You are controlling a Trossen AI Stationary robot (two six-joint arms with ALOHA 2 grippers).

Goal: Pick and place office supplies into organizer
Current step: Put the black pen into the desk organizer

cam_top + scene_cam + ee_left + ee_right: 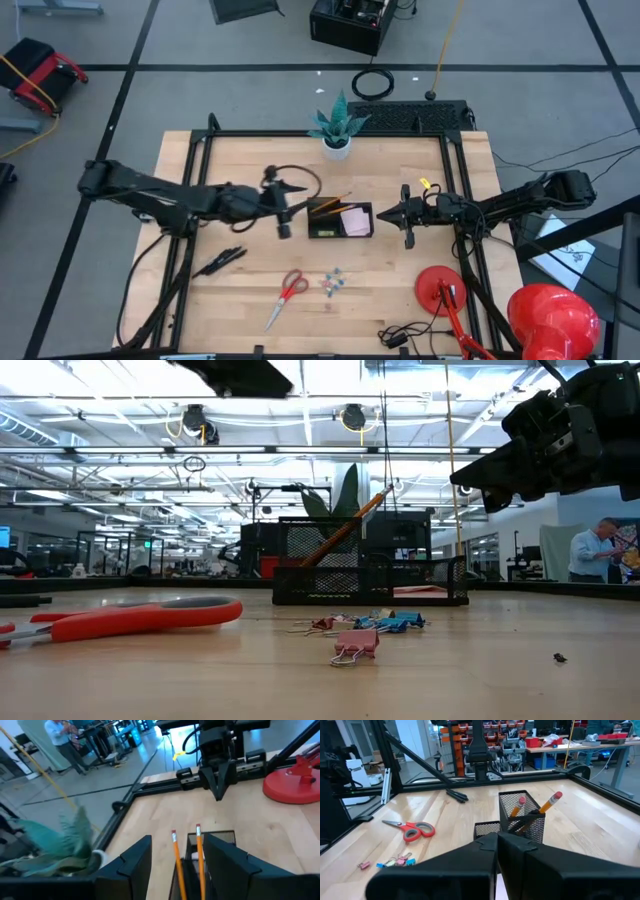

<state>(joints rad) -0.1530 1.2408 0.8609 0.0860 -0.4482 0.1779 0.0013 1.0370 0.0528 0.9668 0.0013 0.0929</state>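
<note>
Holding two orange pencils, the black mesh organizer sits between the left gripper, jaws spread empty, and the right gripper, jaws closed.

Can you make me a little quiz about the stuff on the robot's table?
1. True or false: the red-handled scissors are inside the black organizer.
2. What pokes up out of the organizer's mesh cup? A) orange pencils B) a spoon C) a ruler
3. Fill in: the colourful clips lie on the table beside the ______.

Key:
1. False, they lie on the table.
2. A
3. scissors
</note>
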